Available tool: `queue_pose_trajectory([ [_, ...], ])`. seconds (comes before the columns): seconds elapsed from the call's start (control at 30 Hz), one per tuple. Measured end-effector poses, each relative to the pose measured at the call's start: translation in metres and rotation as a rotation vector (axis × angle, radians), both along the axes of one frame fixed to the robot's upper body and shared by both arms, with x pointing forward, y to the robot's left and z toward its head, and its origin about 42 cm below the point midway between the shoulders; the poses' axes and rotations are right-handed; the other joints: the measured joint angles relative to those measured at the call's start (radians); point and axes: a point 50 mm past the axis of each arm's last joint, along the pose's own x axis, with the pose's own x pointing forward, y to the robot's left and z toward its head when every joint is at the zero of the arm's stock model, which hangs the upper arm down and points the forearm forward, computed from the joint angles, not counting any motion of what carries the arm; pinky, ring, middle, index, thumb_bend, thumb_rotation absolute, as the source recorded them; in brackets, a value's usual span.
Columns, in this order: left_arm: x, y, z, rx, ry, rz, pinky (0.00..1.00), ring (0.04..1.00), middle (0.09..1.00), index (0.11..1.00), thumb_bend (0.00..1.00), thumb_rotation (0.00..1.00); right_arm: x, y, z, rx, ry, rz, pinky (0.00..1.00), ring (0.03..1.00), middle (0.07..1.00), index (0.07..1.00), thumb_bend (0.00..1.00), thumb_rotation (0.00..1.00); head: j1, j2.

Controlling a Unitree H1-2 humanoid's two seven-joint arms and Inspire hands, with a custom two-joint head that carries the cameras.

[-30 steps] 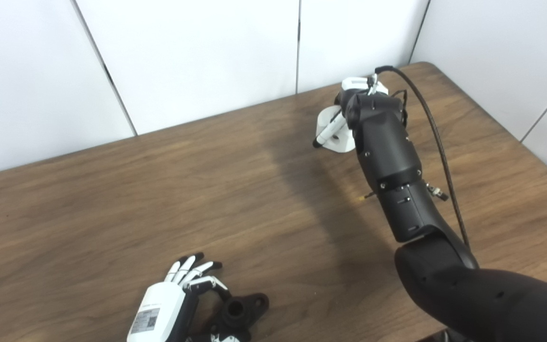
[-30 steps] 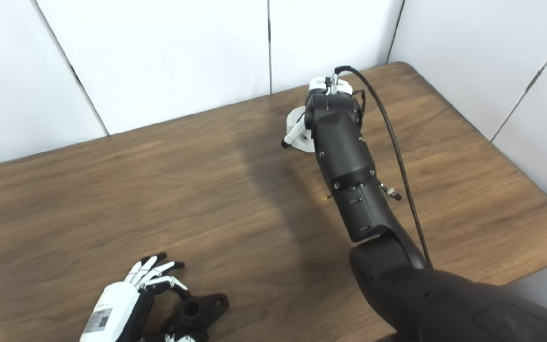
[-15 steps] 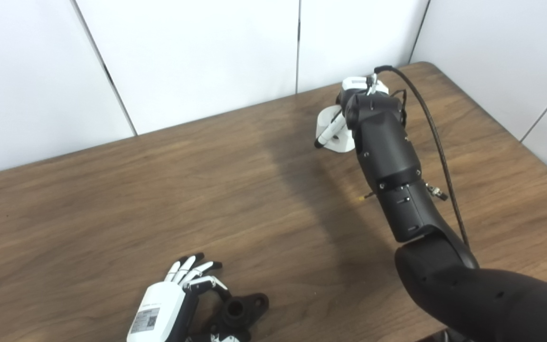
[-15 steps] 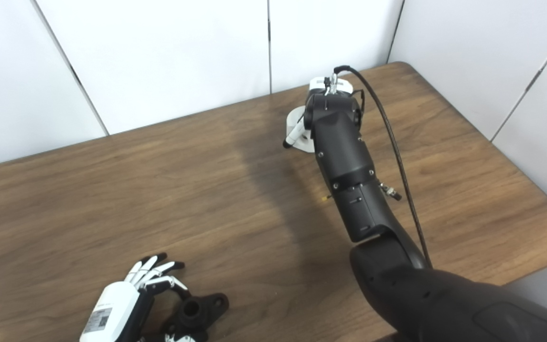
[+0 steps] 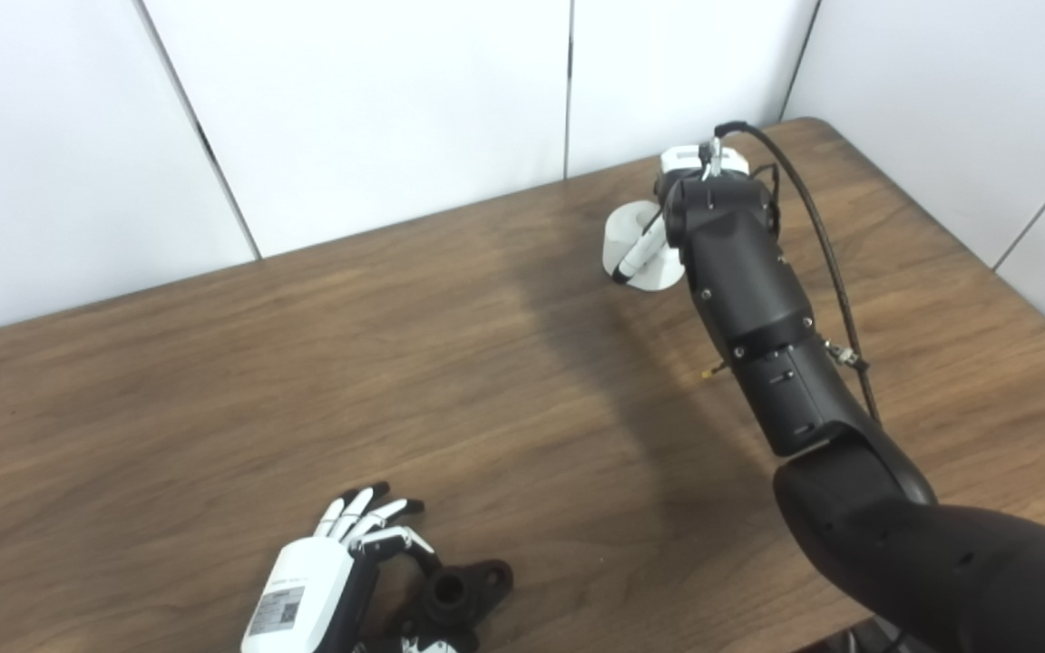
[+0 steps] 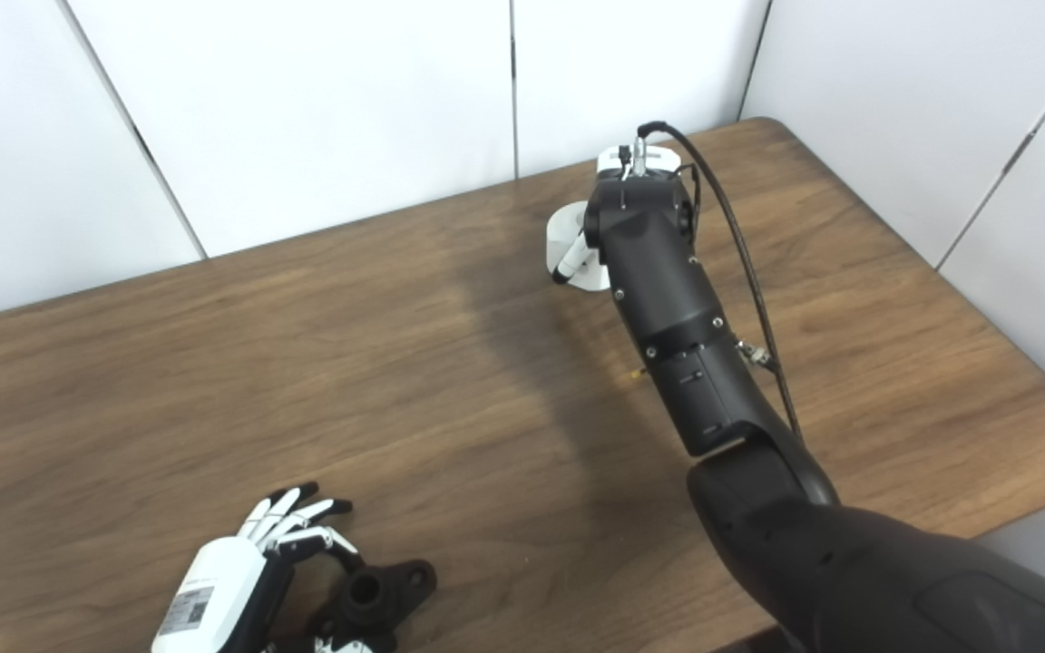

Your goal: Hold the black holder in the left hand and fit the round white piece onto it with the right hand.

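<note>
The round white piece (image 5: 639, 247) you are to fit is a short white cylinder, standing on the far right part of the wooden table (image 5: 214, 390), close to the white wall panels (image 5: 377, 109). Note that your right hand (image 5: 702, 163) is at it: one white finger with a black tip (image 5: 633, 261) lies across the front of the piece, while the black forearm (image 5: 749, 308) hides the rest of the hand, so you cannot tell whether the fingers are closed on the piece or merely touching it. A dark cable (image 5: 826, 263) runs along that forearm. Well apart, at the near edge of the table, lies the black holder (image 5: 454, 594), a dark flanged part with a round central bore and a mounting ear at its right. Your left hand (image 6: 241, 562) holds it between the thumb and the curled index finger, the other fingers spread.
</note>
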Motion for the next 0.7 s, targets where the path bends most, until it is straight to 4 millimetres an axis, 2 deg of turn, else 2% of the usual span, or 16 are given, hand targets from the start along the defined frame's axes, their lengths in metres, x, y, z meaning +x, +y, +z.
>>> queue_pose_trajectory([
  [0.27,0.0005,-0.0002,0.0003,0.002,0.001,-0.003,0.98,0.951,0.831,0.489,0.51,0.06,-0.0010,-0.0002,-0.0006,-0.013,0.025,-0.016,0.82,0.929,0.917,0.909,0.91,0.48,-0.005,0.002],
  [0.4,0.0005,-0.0002,0.0004,0.002,0.002,-0.004,0.98,0.952,0.832,0.489,0.51,0.06,-0.0010,-0.0006,-0.0005,-0.012,0.025,-0.017,0.77,0.932,0.923,0.914,0.90,0.47,-0.002,0.005],
  [0.5,0.0005,-0.0003,0.0005,0.002,0.002,-0.004,0.98,0.952,0.832,0.489,0.51,0.06,-0.0013,-0.0023,0.0002,-0.003,0.020,-0.020,0.77,0.925,0.912,0.909,0.90,0.46,0.003,0.009],
  [0.7,0.0005,-0.0004,0.0007,0.002,0.002,-0.004,0.98,0.949,0.831,0.489,0.51,0.06,-0.0016,-0.0019,0.0007,0.008,0.012,-0.022,0.74,0.911,0.886,0.819,0.88,0.46,0.006,0.012],
])
